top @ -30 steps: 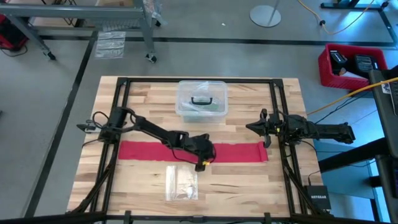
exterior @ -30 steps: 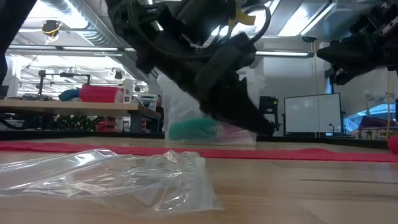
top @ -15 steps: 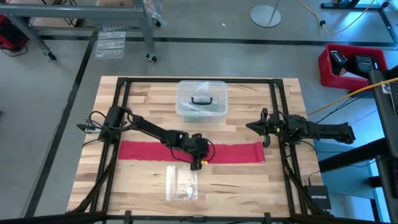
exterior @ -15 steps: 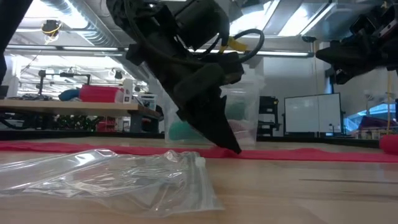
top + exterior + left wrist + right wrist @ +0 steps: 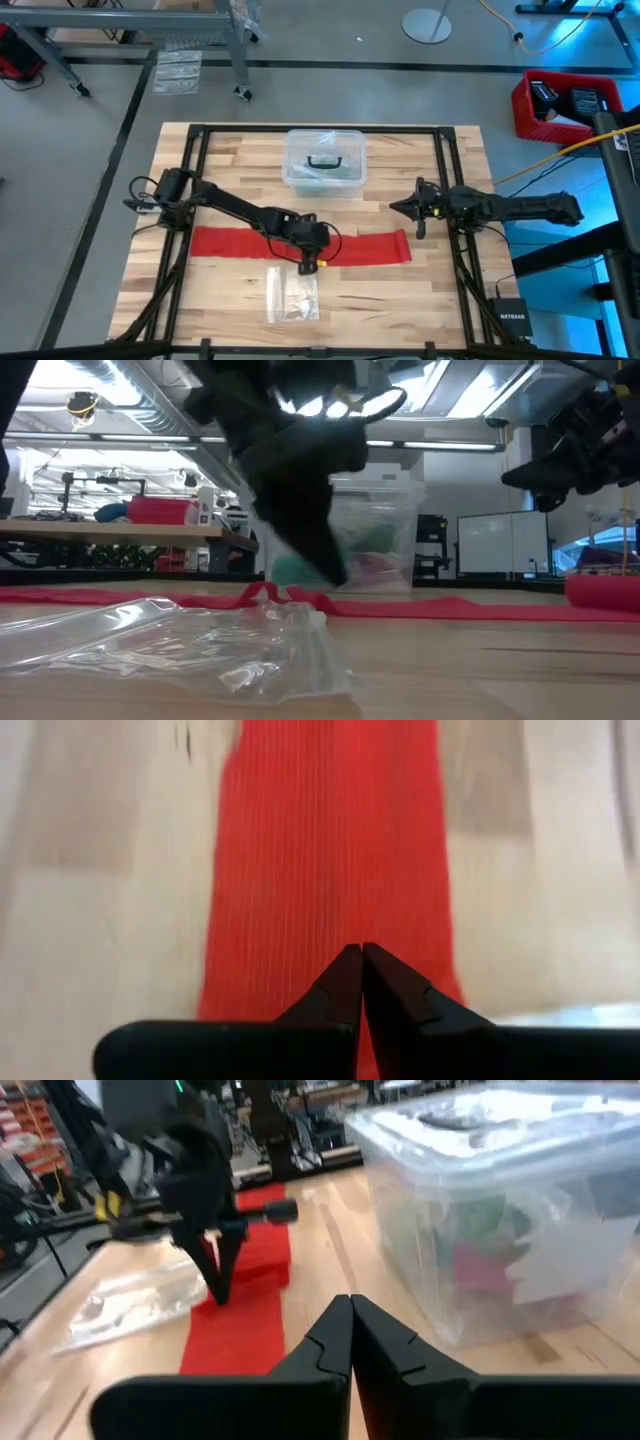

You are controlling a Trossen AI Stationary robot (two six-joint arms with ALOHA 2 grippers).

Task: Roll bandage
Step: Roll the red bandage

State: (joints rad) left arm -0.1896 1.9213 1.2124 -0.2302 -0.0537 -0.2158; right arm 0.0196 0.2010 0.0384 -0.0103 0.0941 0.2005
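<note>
On the bandage (image 5: 240, 242), the pressed-together left hand (image 5: 308, 262) could bunch the cloth by dragging, spoiling the roll.

Closed left claw (image 5: 361, 952) (tips together) over bandage (image 5: 320, 850)

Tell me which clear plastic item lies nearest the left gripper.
The flat clear plastic bag, just beside the left gripper on the red fabric bandage; the clear plastic box with black handle sits farther away.
</note>
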